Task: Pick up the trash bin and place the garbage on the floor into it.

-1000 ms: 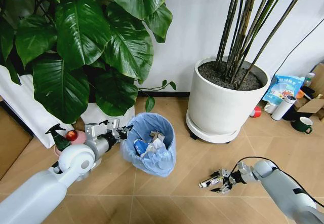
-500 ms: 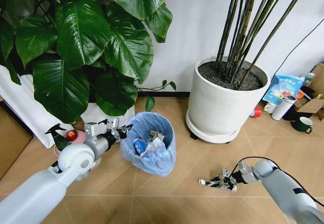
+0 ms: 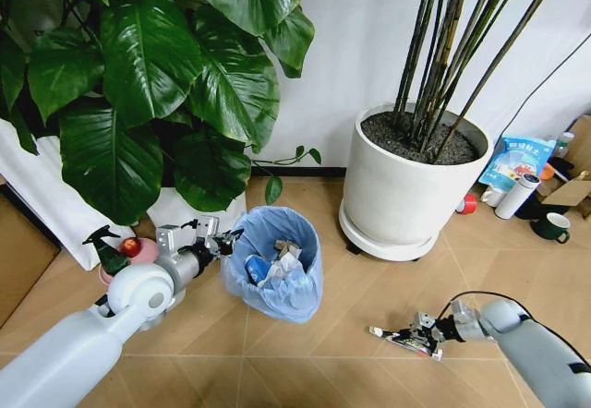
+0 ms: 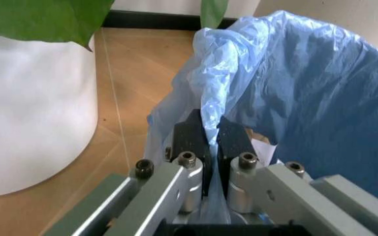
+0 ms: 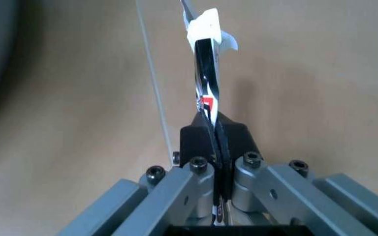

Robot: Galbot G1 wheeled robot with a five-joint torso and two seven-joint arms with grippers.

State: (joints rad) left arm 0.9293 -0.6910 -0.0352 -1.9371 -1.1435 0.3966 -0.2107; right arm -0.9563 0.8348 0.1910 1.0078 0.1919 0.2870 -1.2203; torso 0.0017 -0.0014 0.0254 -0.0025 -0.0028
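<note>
The right gripper (image 3: 417, 338) is low over the floor (image 3: 351, 297), to the right of the trash bin (image 3: 274, 262) and well apart from it. It holds a flat piece of garbage (image 3: 392, 337). In the head view this piece sticks out of the fingers toward the bin. The right wrist view shows more: the two black pads (image 5: 196, 140) are pressed on a thin dark wrapper (image 5: 205, 83) with a white end and a small red mark. The left gripper (image 4: 209, 147) is at the bin's left rim. Its wrist view shows the pads tight on a fold of the blue bag (image 4: 287, 73). In the head view, other litter lies inside the bin.
</note>
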